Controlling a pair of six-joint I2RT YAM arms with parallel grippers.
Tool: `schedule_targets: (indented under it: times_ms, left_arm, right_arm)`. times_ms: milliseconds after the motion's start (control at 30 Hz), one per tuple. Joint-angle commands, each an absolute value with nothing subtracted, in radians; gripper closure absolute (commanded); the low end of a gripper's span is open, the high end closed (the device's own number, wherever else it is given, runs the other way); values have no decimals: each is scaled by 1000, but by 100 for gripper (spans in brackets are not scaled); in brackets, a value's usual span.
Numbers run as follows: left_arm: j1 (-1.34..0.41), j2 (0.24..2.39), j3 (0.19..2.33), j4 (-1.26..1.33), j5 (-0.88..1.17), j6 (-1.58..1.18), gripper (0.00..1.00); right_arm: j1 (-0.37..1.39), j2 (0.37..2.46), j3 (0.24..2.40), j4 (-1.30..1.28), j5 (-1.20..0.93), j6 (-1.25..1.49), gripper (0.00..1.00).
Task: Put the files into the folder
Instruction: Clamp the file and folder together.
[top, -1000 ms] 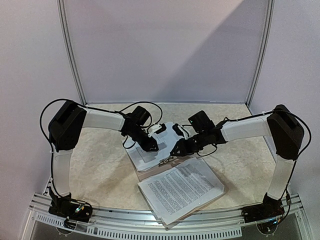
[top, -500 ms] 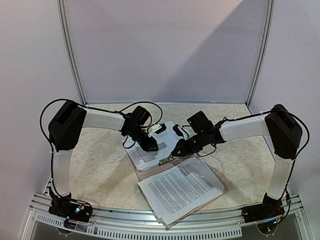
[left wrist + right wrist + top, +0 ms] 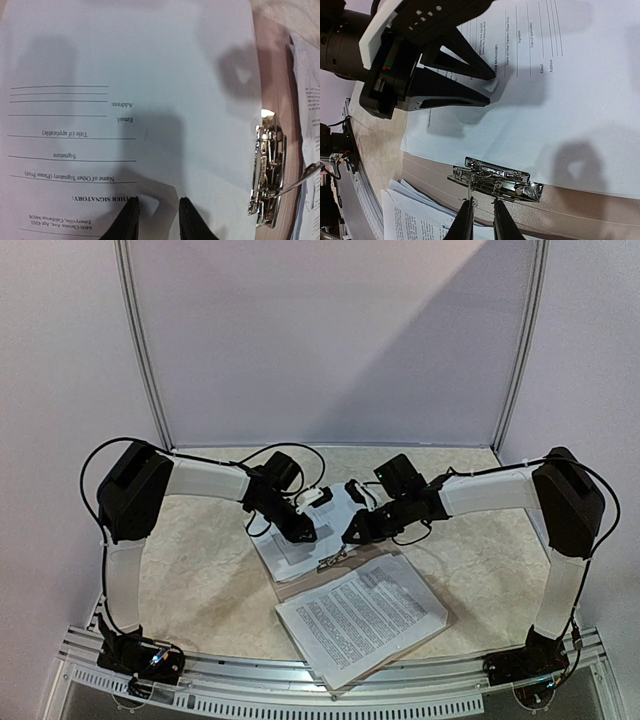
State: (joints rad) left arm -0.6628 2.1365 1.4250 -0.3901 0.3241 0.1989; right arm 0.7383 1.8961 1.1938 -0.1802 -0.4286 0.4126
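The folder [image 3: 305, 585] lies open, tan-brown [image 3: 580, 210], with a silver clip [image 3: 495, 180] on its spine [image 3: 265, 175]. One white signature sheet [image 3: 150, 75] of the files covers the far half [image 3: 335, 502]. My left gripper [image 3: 157, 204] stands on that sheet, jaws a little apart with only a small pucker of paper between them; the right wrist view shows it too [image 3: 490, 89]. My right gripper [image 3: 482, 202] is at the clip, its fingertips a little apart at the end of the thin wire lever [image 3: 300, 181]. A stack of printed files [image 3: 360, 618] rests on the near half.
The printed stack's corner [image 3: 335, 680] overhangs the table's front rail [image 3: 250, 680]. Beige speckled tabletop [image 3: 200, 570] lies on both sides of the folder. White walls and metal posts [image 3: 140, 360] close off the back.
My right gripper's jaws have narrowed at the clip's lever and the hand has shifted slightly back. The left arm and the sheets have stayed put.
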Motion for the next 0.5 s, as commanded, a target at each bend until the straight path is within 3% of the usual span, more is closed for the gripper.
schedule_targets:
  times_ms: [0, 167, 467]
  left_arm:
    - [-678, 2203, 1401, -518, 308, 205, 70]
    - [-678, 2203, 1401, -518, 308, 206, 70]
    - [-678, 2202, 1404, -520, 308, 208, 70]
  right_arm:
    - [734, 1908, 1193, -201, -457, 403, 83]
    - [745, 1875, 1189, -186, -469, 404, 81]
    - [757, 1898, 1200, -212, -451, 399, 87]
